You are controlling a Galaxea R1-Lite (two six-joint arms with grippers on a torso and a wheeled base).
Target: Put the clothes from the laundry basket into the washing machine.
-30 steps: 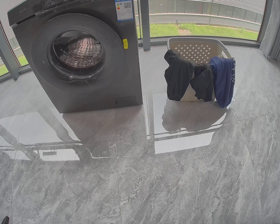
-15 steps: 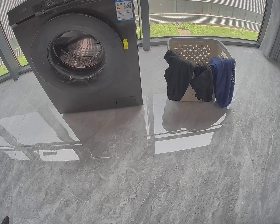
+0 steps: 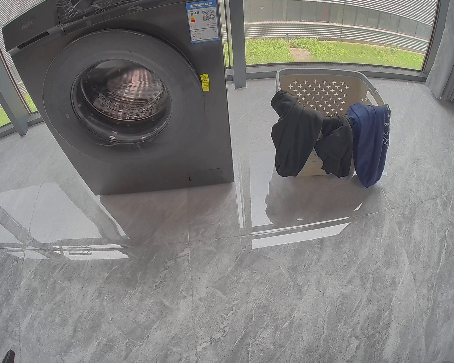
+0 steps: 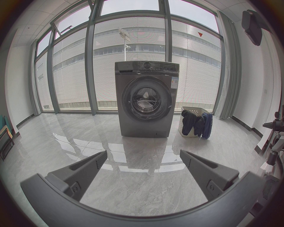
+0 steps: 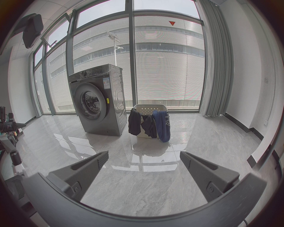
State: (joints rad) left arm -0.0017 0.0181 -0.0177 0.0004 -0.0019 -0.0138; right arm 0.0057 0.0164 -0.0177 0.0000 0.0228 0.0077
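Left gripper (image 4: 143, 152) and right gripper (image 5: 144, 153) both hang wide open and empty, well short of everything. Whole head view has shifted slightly since a moment ago, so the camera's rolling closer and nothing else moved. I'd call it just the approach. Washing machine (image 3: 134, 92) stands left, laundry basket (image 3: 323, 72) near its right side, black clothes (image 3: 295, 135) and blue garment (image 3: 369, 142) draped over the basket's front rim. Label sticker (image 3: 202, 21) and yellow tag (image 3: 204, 82): print too small to read.

The floor (image 3: 242, 308) is glossy grey tile, marble-veined and mirror-smooth. The washing machine (image 3: 189, 140) has a satin grey metal-look casing and a shiny dimpled steel drum (image 3: 124, 96). The laundry basket (image 3: 325, 88) is matt cream plastic, and the clothes (image 3: 295, 132) are soft matt cloth.
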